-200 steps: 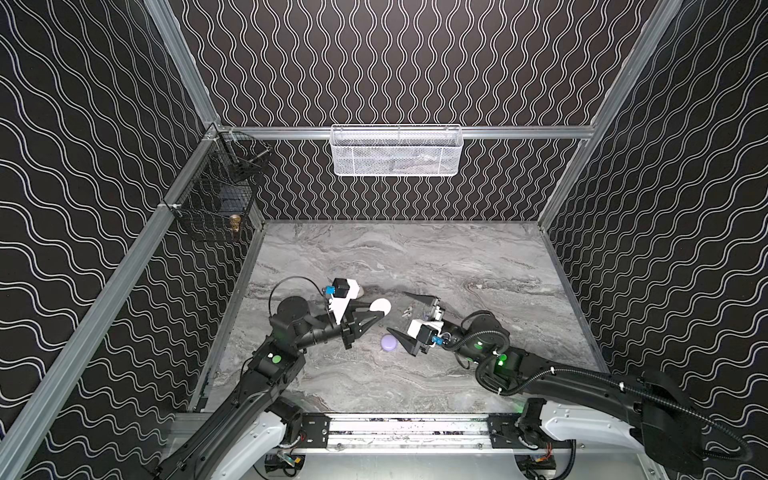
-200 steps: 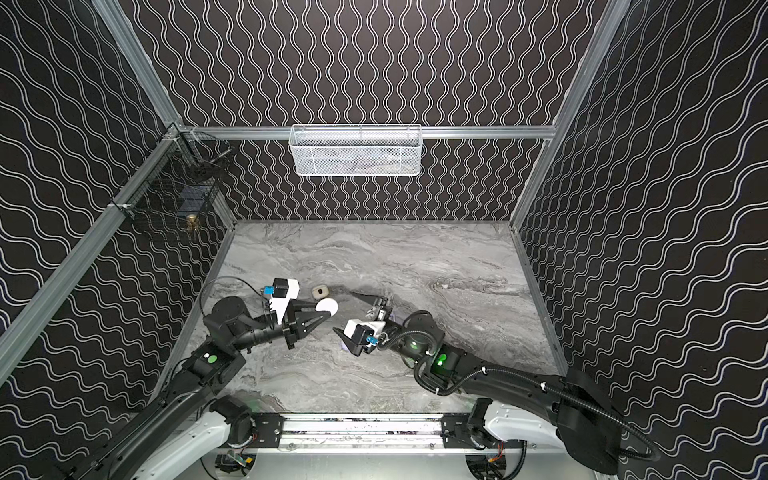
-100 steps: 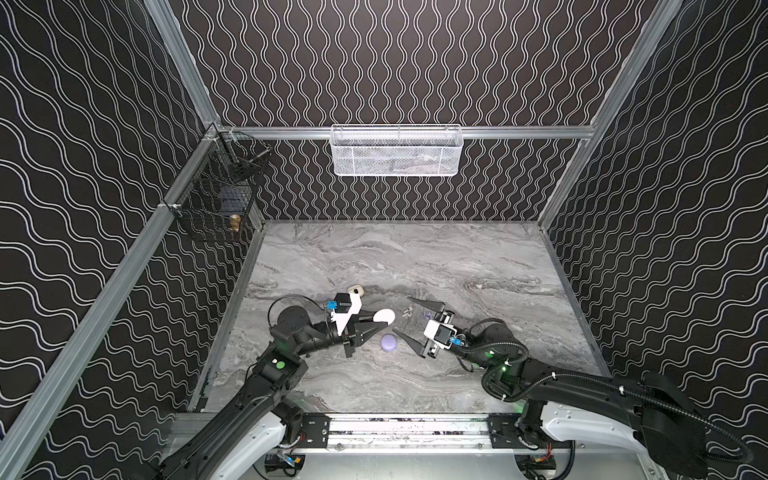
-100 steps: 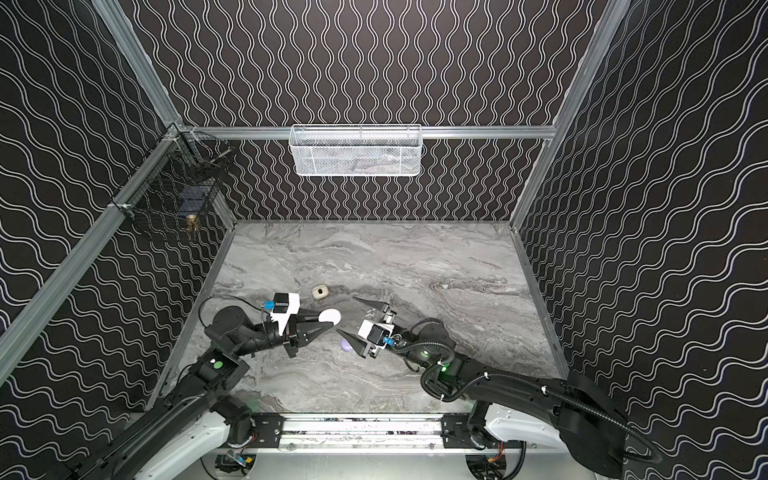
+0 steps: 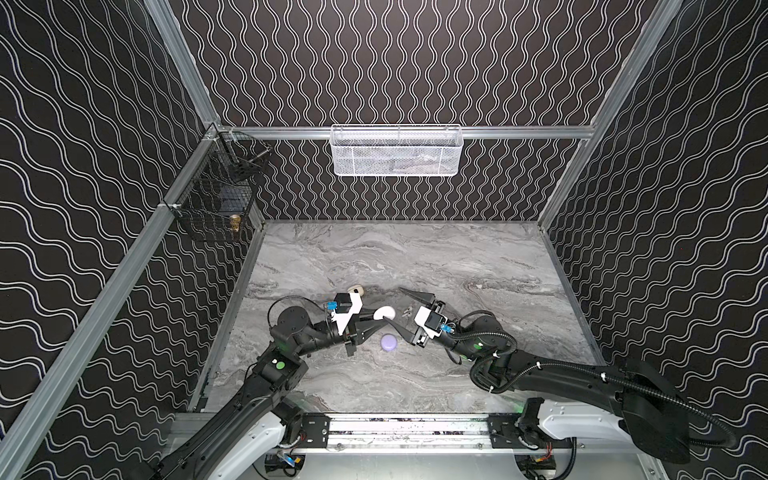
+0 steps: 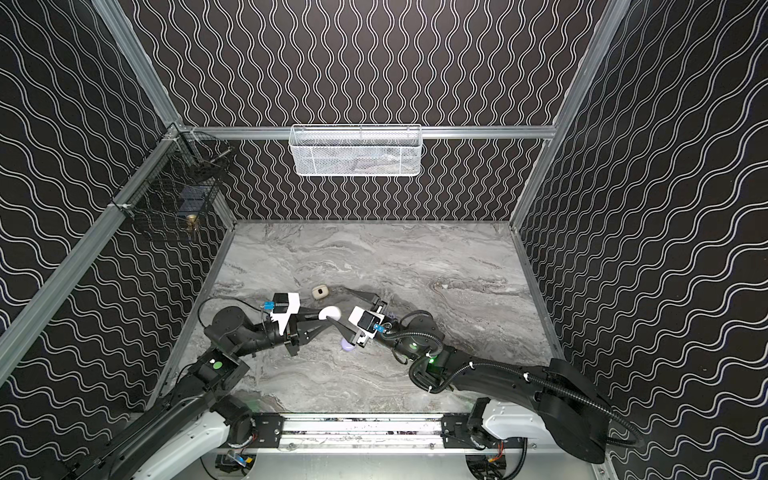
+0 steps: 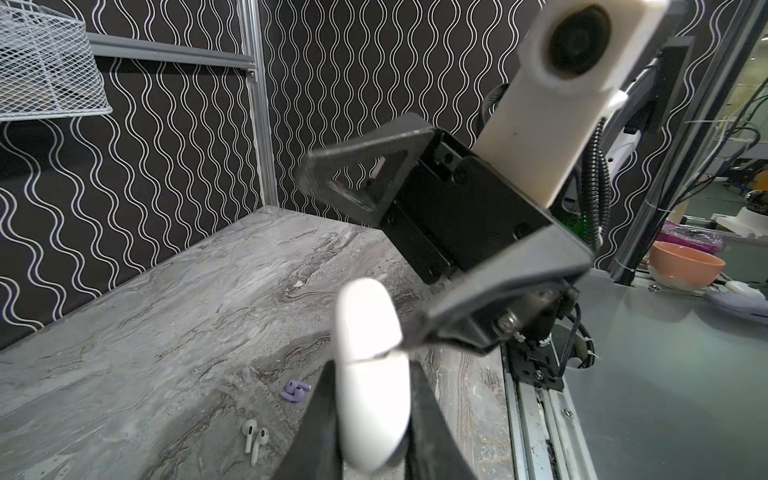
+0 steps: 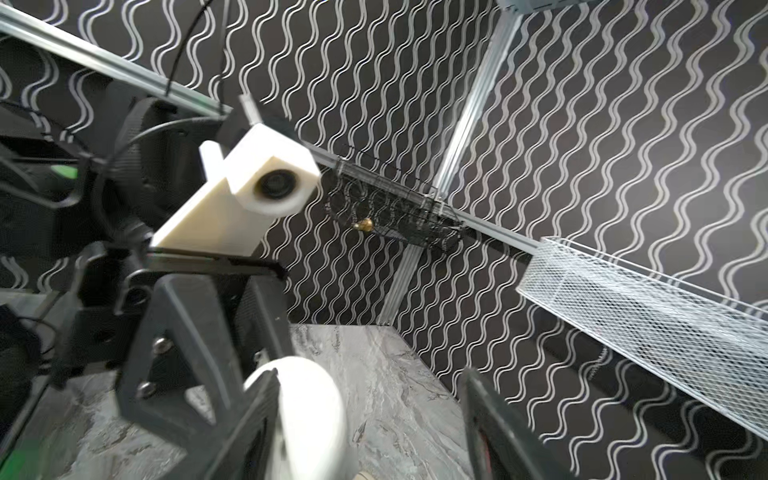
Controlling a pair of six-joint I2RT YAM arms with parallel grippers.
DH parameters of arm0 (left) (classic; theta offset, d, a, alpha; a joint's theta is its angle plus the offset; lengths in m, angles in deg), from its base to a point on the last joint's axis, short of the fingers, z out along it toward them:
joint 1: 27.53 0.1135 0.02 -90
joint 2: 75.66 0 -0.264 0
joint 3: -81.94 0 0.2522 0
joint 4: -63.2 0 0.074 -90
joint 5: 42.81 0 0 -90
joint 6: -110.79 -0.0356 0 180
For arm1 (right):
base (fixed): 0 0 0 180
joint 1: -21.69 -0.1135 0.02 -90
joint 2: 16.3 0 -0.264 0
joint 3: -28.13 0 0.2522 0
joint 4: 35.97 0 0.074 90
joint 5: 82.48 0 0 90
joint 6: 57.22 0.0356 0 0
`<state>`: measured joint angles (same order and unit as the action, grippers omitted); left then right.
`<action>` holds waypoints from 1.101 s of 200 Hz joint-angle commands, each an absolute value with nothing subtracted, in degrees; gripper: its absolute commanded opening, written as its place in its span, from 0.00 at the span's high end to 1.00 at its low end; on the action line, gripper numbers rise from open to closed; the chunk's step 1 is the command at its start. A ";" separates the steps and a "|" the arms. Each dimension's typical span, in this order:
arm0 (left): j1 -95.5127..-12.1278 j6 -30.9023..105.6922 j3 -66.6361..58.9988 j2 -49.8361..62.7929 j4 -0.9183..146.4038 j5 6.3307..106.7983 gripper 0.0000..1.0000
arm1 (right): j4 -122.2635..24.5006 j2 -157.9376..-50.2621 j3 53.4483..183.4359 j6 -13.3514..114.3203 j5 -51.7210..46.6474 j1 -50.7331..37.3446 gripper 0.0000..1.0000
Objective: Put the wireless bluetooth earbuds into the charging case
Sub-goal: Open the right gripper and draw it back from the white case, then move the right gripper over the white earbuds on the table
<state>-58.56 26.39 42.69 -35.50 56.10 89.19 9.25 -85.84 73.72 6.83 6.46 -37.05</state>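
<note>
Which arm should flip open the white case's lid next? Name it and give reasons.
Right. The left end effector is shut on the white charging case, holding it. The right end effector is open, with one fingertip at the lid seam.

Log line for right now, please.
left gripper: shut on closed white oval plastic charging case, above grey marble table | right gripper: open, one fingertip at case seam | white stemmed earbuds, lavender earbuds: on table
</note>
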 commanded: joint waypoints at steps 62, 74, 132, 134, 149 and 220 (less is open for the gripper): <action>-58.85 25.16 43.78 -37.32 52.96 91.85 1.00 | 10.98 -85.55 74.41 10.19 15.27 -37.03 0.29; -58.82 25.20 44.33 -37.63 52.51 90.89 1.00 | 10.15 -84.62 74.26 11.51 16.36 -36.98 0.28; -58.18 29.25 49.10 -40.47 47.36 78.73 1.00 | -14.59 -80.49 81.77 31.15 29.78 -31.43 0.34; -58.02 29.39 49.17 -40.61 47.28 78.43 1.00 | -16.05 -80.75 82.38 32.11 29.63 -30.83 0.34; -56.35 29.97 50.15 -41.88 47.31 76.27 1.00 | -27.21 -83.91 87.12 38.43 28.09 -26.76 0.34; -51.26 31.84 51.27 -46.21 48.22 82.07 1.00 | -45.35 -97.40 92.82 56.37 26.66 -23.04 0.39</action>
<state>-51.45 31.14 50.84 -44.46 49.30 79.99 -37.68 -95.39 93.09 47.46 27.26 -23.04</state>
